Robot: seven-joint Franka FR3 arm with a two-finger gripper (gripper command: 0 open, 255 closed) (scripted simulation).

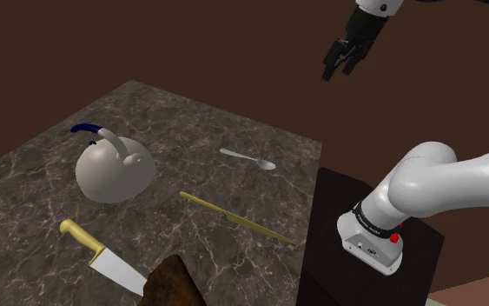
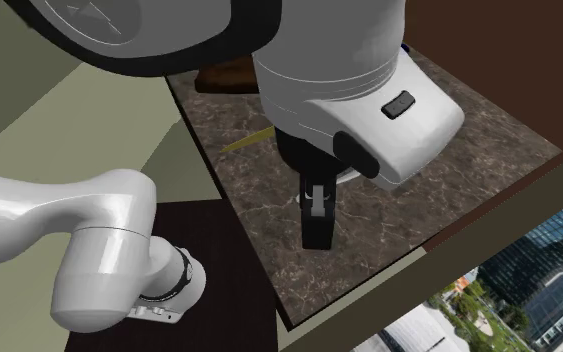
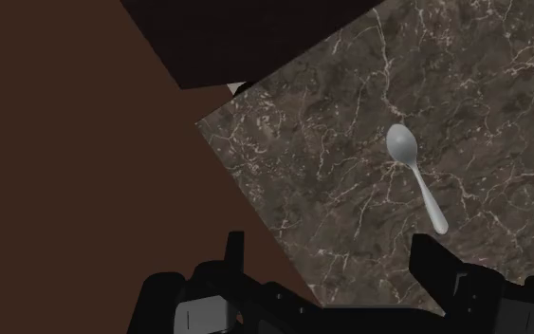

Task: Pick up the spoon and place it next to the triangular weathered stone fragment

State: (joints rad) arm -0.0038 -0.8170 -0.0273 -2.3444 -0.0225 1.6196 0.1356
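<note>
The claw (image 1: 340, 71) is raised high above the surface (image 1: 51, 182) and is well apart from the kettle (image 1: 112, 169), toward the shoulder view's upper right. In the wrist view, the claw (image 3: 331, 243) is seen with its two fingers (image 3: 234, 249) spread wide. Nothing is clasped between them.

The spoon (image 1: 247, 159) is laid flat on the dark marbled surface, to the shoulder view's right of the kettle and apart from it. Its handle end is turned toward the kettle and its bowl away from it. In the wrist view, the spoon (image 3: 414, 176) is seen ahead of one finger, untouched.

The kettle is white with a blue handle and is stood upright. The brown stone fragment (image 1: 173, 282) is located nearer the camera than the kettle, at the shoulder view's lower edge. A kitchen knife (image 1: 103, 256) with a yellow handle is laid on the near side of the kettle, its blade reaching up to the stone fragment. A slender gold-coloured blade (image 1: 234, 217) is laid between the spoon and the stone fragment, on the kettle's right in the shoulder view. The dark stand (image 1: 338, 252) is placed against the surface's edge, farther from the kettle than the spoon.
</note>
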